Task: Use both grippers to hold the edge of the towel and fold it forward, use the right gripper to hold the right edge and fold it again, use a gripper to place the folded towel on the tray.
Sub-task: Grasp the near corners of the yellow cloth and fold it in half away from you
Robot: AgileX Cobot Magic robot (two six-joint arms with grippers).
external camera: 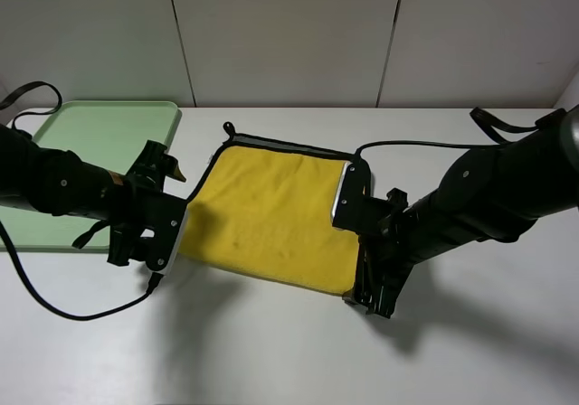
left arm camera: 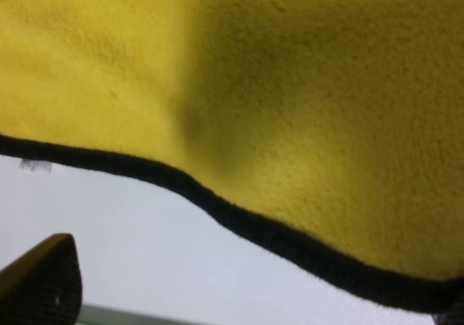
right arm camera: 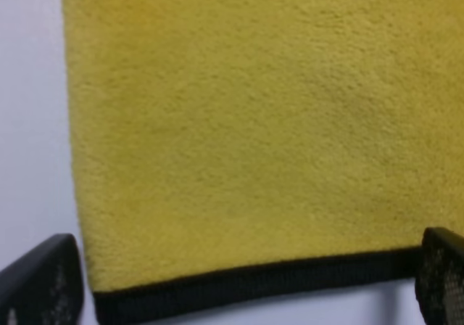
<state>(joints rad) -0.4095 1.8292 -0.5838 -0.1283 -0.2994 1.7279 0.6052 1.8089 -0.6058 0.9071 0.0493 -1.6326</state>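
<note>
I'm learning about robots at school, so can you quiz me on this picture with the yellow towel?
1. True or false: the towel lies on the tray.
2. What colour is the tray? A) pale green B) red C) blue
3. Fill in: the right end effector, at the towel's trimmed edge, is ___.
Key: 1 false, it lies on the table beside the tray. 2 A. 3 open.

No legible writing in any view.
One small grey mark (left arm camera: 36, 166) on the desk (left arm camera: 145, 260), seen from the left wrist, is too blurred to read.
</note>
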